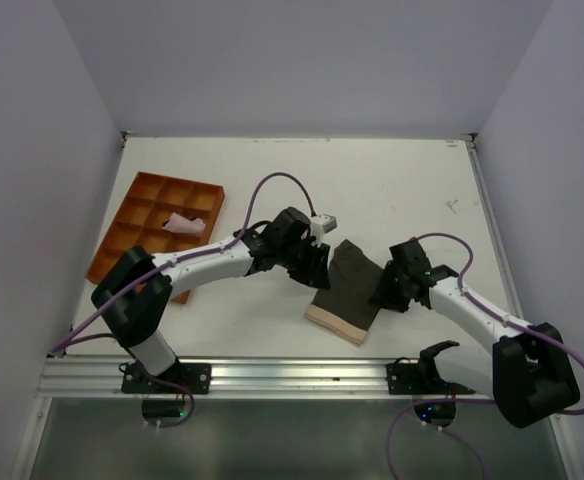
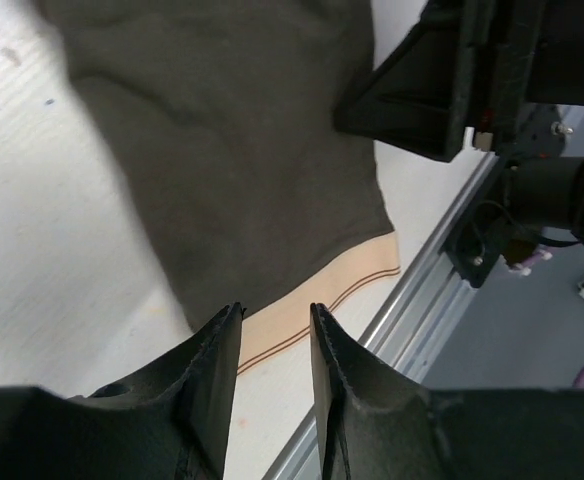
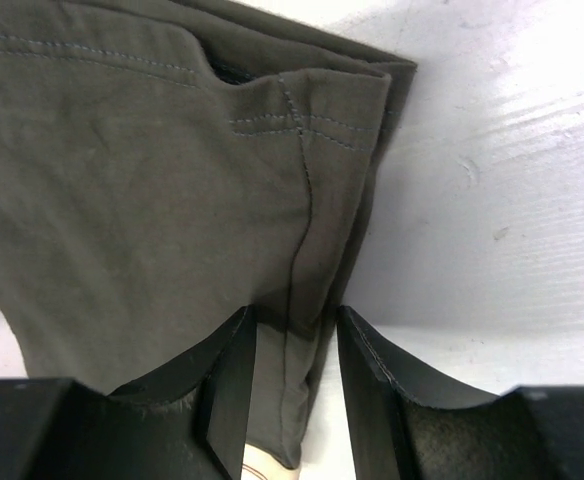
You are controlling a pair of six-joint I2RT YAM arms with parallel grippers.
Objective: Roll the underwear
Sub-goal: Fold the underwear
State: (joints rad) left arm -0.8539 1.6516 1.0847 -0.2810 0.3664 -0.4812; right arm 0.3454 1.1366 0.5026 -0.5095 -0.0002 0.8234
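Underwear (image 1: 350, 285) lying flat between your two grippers.
Left gripper (image 2: 275, 312): jaws narrowly parted, empty, above the waistband. Right gripper (image 3: 296, 315): jaws straddle the cloth edge; it is not gripping yet.

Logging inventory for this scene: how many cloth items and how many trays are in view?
Cloth items: 2 (dark brownish-grey underwear with tan waistband, small pale pink cloth)
Trays: 1 (orange plastic compartment tray)
Total: 3

no readable text, no labels, no brands, no numbers, no signs
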